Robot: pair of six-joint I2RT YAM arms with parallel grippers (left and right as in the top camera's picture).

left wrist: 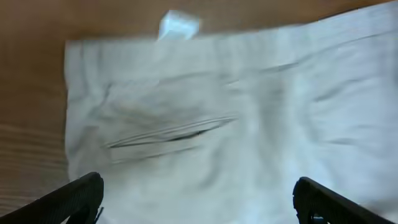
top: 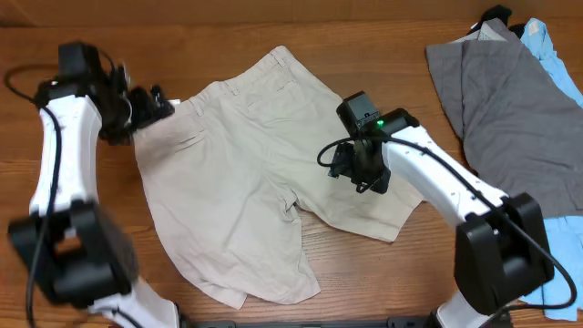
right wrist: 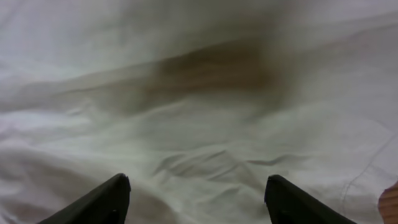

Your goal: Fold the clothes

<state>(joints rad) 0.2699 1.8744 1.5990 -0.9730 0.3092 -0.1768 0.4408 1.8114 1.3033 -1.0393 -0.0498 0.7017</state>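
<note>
Right tool (right wrist: 198,185) released | left tool (left wrist: 199,185) released | khaki shorts (top: 237,173) spread flat, wrinkled

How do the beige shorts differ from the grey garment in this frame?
The shorts are light beige; the grey garment is darker. The shorts lie spread between the arms; the grey garment sits far right, overlapping a light blue garment. The left end effector and right end effector, both open, are at the shorts; neither is near the grey garment. Both lie flat on the table.

Matt beige cloth shorts (top: 246,173) on grained wood table (top: 273,36).
</note>
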